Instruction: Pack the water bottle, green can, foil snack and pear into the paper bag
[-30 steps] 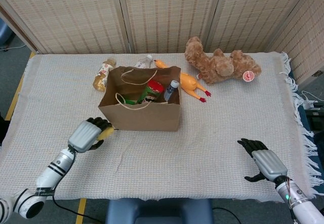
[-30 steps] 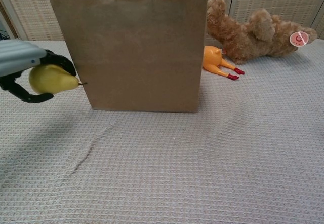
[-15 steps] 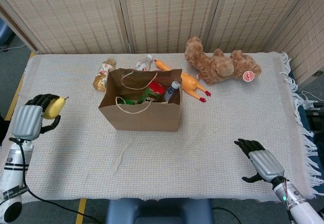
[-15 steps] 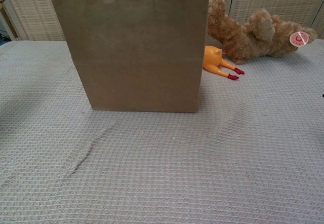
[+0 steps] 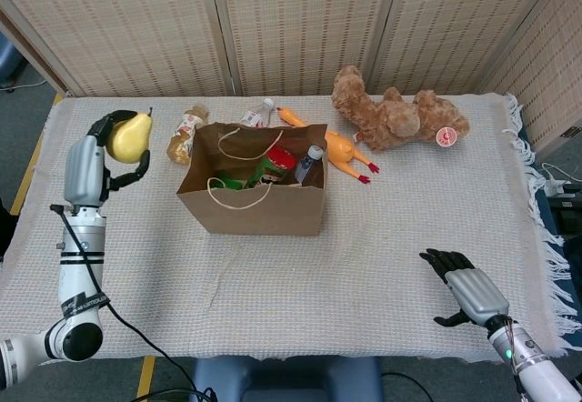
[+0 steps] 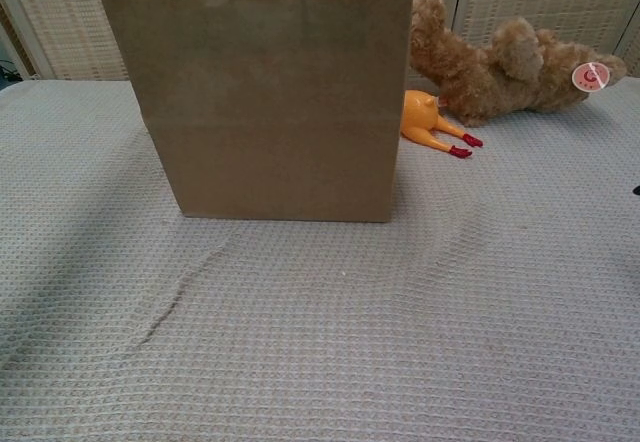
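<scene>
The brown paper bag (image 5: 259, 205) stands open at the table's middle and fills the chest view as bag (image 6: 270, 92). Inside it I see the green can (image 5: 271, 165) with its red lid, the water bottle (image 5: 307, 162) with a blue cap, and a bit of green foil snack (image 5: 235, 182). My left hand (image 5: 105, 147) is raised high to the left of the bag and holds the yellow pear (image 5: 129, 136). My right hand (image 5: 464, 286) rests low near the table's front right, fingers apart, holding nothing. Neither hand shows in the chest view.
A brown teddy bear (image 5: 396, 114) lies at the back right, seen also as bear (image 6: 510, 57). An orange rubber chicken (image 5: 341, 152) lies beside the bag's right side. Two small bottles (image 5: 186, 131) (image 5: 256, 113) lie behind the bag. The cloth-covered table (image 5: 364, 256) ends close to my right hand.
My left hand has lifted the pear from beside the bag's lower left, swung out to the left, then risen higher and toward the bag. The right hand barely moved.
</scene>
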Robot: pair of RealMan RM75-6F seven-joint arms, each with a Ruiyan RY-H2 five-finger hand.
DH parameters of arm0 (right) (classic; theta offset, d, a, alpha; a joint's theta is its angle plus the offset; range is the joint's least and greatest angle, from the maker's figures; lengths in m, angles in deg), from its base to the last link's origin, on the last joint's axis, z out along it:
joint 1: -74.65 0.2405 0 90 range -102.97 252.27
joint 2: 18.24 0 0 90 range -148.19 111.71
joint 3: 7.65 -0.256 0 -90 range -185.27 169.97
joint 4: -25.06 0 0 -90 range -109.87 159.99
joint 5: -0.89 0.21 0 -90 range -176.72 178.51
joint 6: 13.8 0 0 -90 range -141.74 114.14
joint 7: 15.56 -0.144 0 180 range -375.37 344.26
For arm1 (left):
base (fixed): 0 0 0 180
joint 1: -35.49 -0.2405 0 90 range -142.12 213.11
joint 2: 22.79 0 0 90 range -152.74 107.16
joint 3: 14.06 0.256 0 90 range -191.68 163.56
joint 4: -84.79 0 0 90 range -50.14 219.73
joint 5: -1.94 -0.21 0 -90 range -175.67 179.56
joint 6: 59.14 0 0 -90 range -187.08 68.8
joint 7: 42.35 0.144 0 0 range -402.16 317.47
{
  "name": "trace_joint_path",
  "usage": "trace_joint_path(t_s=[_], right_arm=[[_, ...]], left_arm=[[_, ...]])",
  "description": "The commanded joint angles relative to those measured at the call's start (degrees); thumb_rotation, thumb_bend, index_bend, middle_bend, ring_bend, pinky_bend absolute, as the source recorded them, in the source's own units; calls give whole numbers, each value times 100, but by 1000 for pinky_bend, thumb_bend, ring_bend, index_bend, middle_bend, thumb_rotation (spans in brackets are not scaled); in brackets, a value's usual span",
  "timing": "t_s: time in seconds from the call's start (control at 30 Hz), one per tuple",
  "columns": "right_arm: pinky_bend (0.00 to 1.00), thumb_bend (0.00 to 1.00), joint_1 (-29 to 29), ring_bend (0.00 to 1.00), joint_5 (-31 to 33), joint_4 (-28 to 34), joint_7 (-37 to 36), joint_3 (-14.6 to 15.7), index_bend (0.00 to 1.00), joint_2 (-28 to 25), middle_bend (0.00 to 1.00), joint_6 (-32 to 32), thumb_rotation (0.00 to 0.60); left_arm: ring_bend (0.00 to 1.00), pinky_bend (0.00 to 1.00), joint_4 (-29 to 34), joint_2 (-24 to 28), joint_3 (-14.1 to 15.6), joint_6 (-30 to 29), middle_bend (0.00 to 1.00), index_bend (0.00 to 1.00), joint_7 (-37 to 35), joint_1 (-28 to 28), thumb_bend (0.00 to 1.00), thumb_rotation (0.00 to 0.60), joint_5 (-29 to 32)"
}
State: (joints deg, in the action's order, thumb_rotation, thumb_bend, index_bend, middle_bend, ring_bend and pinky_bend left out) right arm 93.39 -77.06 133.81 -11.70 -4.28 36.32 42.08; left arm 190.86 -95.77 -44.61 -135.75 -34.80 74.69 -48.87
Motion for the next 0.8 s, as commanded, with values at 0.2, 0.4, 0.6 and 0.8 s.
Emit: trace_joint_path(t_s=[0.2, 0.4, 0.6, 0.8], right_arm=[[0, 22, 35, 0, 26, -32, -109, 3, 0, -37, 0, -93, 600], [0, 22, 75, 0, 85, -67, -234, 1, 0, -80, 0, -210, 600], [0, 21, 69, 0, 39, -68, -300, 15, 0, -107, 0, -210, 600], [0, 22, 59, 0, 12, -78, -317, 23, 0, -111, 0, -193, 600]], left_arm=[[610, 717, -407, -1048, -35, 353, 695, 667, 592, 1031, 564, 600, 205], [610, 716, -626, -1540, 54, 393, 695, 666, 654, 1348, 565, 600, 153], [336, 517, -688, -1563, 343, 1022, 439, 396, 675, 1475, 497, 600, 291], [1, 178, -556, -1401, 405, 1164, 48, 77, 704, 1477, 423, 600, 273]])
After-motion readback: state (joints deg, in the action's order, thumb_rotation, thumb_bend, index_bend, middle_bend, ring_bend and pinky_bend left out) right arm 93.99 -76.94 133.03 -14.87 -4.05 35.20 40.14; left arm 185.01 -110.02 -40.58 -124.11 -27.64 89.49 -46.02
